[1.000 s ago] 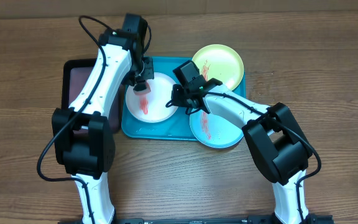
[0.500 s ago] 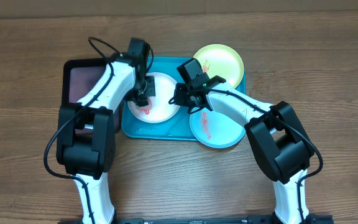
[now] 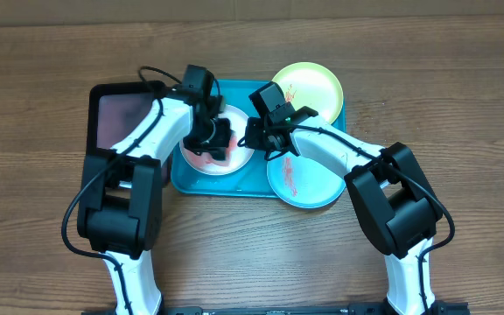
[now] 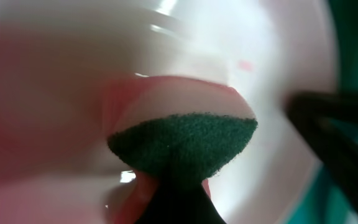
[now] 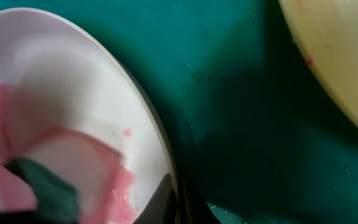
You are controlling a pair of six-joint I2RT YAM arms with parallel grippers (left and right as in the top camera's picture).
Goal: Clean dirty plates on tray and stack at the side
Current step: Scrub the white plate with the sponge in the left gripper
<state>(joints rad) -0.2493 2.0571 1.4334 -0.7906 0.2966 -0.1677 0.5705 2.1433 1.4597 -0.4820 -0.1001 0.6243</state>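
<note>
The white plate (image 3: 234, 157) lies on the left half of the turquoise tray (image 3: 191, 181), with pink smears in it. My left gripper (image 3: 212, 140) is shut on a dark green sponge (image 4: 185, 146) and presses it onto the white plate (image 4: 278, 56). My right gripper (image 3: 254, 140) is shut on the white plate's right rim (image 5: 73, 81), one finger on each side of the rim (image 5: 174, 198). The sponge also shows in the right wrist view (image 5: 45, 186). The yellow-green plate (image 3: 313, 87) lies at the tray's far right and the light blue plate (image 3: 309, 184) at its near right, both with red streaks.
A smaller black tray with a pinkish inside (image 3: 116, 114) stands against the turquoise tray's left side. Bare wooden table (image 3: 462, 105) surrounds both trays. In the right wrist view the tray floor (image 5: 241, 106) lies between the white plate and the yellow-green plate (image 5: 340, 56).
My left gripper has moved with the sponge from the plate's far left part down and right across the plate. The right gripper has stayed on the rim.
</note>
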